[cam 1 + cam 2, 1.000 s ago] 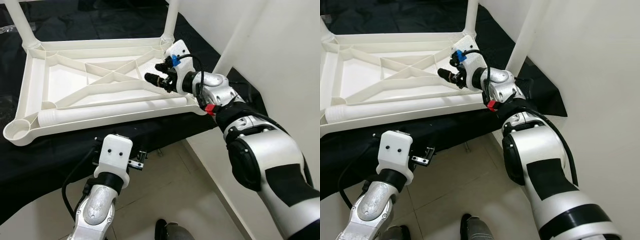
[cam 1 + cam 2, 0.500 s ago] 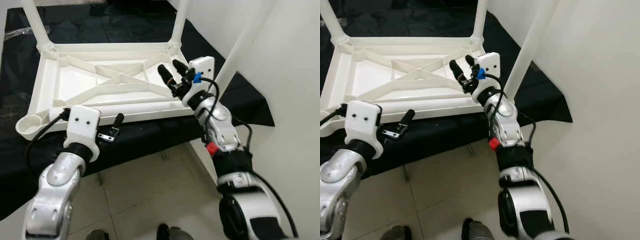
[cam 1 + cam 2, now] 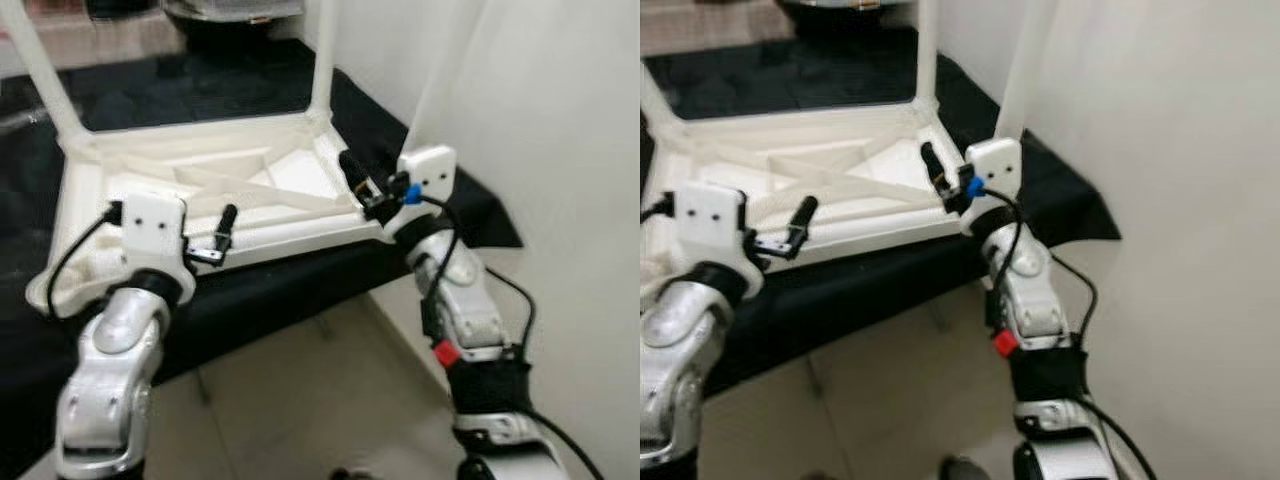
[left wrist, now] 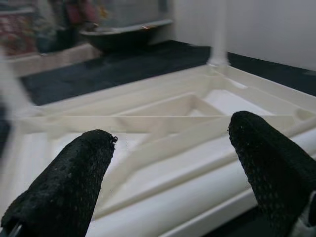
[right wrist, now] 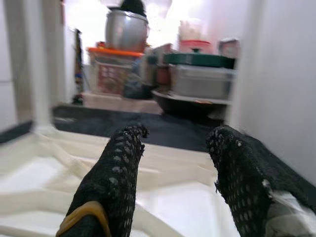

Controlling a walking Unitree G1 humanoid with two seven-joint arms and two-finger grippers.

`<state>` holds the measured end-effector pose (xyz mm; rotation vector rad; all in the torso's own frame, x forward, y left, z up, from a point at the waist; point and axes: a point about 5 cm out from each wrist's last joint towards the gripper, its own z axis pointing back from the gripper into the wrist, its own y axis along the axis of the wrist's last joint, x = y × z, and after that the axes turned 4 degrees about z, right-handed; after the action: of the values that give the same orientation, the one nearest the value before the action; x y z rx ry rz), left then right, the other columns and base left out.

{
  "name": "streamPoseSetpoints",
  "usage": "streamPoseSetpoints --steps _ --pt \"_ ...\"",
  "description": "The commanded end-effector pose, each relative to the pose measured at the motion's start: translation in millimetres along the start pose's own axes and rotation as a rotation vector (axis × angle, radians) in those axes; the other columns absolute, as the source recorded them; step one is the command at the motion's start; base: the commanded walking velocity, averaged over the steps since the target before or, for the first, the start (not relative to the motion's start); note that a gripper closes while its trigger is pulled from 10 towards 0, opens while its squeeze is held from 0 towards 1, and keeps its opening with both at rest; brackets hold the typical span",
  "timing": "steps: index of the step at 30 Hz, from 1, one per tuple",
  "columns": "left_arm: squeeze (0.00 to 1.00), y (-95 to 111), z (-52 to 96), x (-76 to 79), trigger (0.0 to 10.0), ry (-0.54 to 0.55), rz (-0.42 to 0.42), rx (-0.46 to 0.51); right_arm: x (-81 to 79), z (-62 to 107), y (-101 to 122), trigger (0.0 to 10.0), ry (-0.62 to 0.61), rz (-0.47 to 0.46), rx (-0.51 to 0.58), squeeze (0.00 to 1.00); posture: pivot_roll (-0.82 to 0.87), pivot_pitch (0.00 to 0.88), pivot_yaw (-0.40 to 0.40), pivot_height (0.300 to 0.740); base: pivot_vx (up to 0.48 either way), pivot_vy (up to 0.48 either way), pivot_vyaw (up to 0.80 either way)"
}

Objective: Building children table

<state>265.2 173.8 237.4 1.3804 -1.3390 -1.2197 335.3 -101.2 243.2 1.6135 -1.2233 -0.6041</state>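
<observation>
Reaching from the near edge, the left gripper (image 3: pixel 222 232) hangs over the front rim of the upturned table (image 3: pixel 190 205), its fingers (image 4: pixel 74 182) spread apart with nothing between them. Just below them in the left wrist view lies a loose leg (image 4: pixel 197 197), a white tube resting along the table's front rail. The right gripper (image 3: pixel 362 185) hovers at the near right corner of the table, pincer likewise released and empty, fingers (image 5: pixel 111 182) pointing across the ribbed underside.

The table lies upside down on a black cloth (image 3: pixel 290 285) over a low platform. Farther off, two legs (image 3: pixel 322 55) already stand up from the far corners, and another white pole rises by the right wall. The near left corner socket (image 3: pixel 45 290) looks empty, though blur makes this uncertain.

The step in hand seems to be picking up the loose leg to fit it. Next, the left gripper would need to drop onto the tube and close round it, then raise it upright and press it into an open corner socket, with the right gripper steadying the frame.

Beyond the cloth, a dark basin (image 4: pixel 123 37) and stacked containers (image 5: pixel 197 74) sit blurred.
</observation>
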Motion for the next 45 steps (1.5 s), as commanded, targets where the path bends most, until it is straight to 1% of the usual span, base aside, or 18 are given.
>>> streamPoseSetpoints --steps 1,6,10,14,19,23,26,30,37,45 --pt "0.00 -2 1.4 -6.1 10.0 0.018 -0.009 -0.018 -6.1 0.3 2 10.0 0.013 -0.010 0.000 0.00 0.11 0.106 -0.077 0.740 0.000 0.480 0.00" --pt "0.00 -1 1.4 -6.0 10.0 0.022 0.001 -0.015 -9.4 2.2 3 10.0 0.012 -0.019 -0.005 0.00 0.11 0.106 -0.074 0.740 0.000 0.480 0.00" --pt "0.00 -1 0.2 -4.9 10.0 0.017 0.007 -0.017 -12.9 5.6 5 10.0 0.010 -0.024 -0.015 0.00 0.11 0.105 -0.068 0.740 0.000 0.000 0.00" --pt "0.00 -2 -7.3 -5.2 10.0 0.021 0.036 -0.021 -16.3 9.9 5 10.0 0.003 -0.033 -0.029 0.00 0.11 0.105 -0.063 0.740 0.000 0.000 0.00" --pt "0.00 -3 -11.3 -5.1 10.0 0.014 0.030 -0.023 -17.7 11.6 6 10.0 0.001 -0.037 -0.036 0.00 0.11 0.105 -0.058 0.740 0.000 0.000 0.00" --pt "0.00 -5 -17.5 -0.4 10.0 -0.003 0.032 -0.018 -22.9 13.9 6 10.0 0.002 -0.046 -0.043 0.00 0.10 0.102 -0.051 0.740 0.120 0.000 0.00" --pt "0.00 -3 -18.3 1.8 10.0 -0.007 0.038 -0.013 -24.9 15.0 6 10.0 0.003 -0.048 -0.048 0.00 0.10 0.100 -0.050 0.740 0.311 0.000 0.00" --pt "0.00 -4 -18.0 9.1 10.0 -0.025 0.056 -0.009 -26.3 16.4 6 10.0 -0.001 -0.052 -0.056 0.00 0.10 0.094 -0.047 0.740 0.395 0.000 0.00" --pt "0.00 -4 -16.8 13.2 10.0 -0.045 0.056 0.001 -25.6 15.5 8 10.0 -0.005 -0.045 -0.052 0.00 0.10 0.088 -0.048 0.740 0.423 0.000 0.00" --pt "0.00 -4 -17.1 13.3 10.0 -0.043 0.074 -0.009 -25.4 14.3 10 10.0 -0.005 -0.037 -0.051 0.00 0.10 0.095 -0.051 0.740 0.000 0.000 0.00"
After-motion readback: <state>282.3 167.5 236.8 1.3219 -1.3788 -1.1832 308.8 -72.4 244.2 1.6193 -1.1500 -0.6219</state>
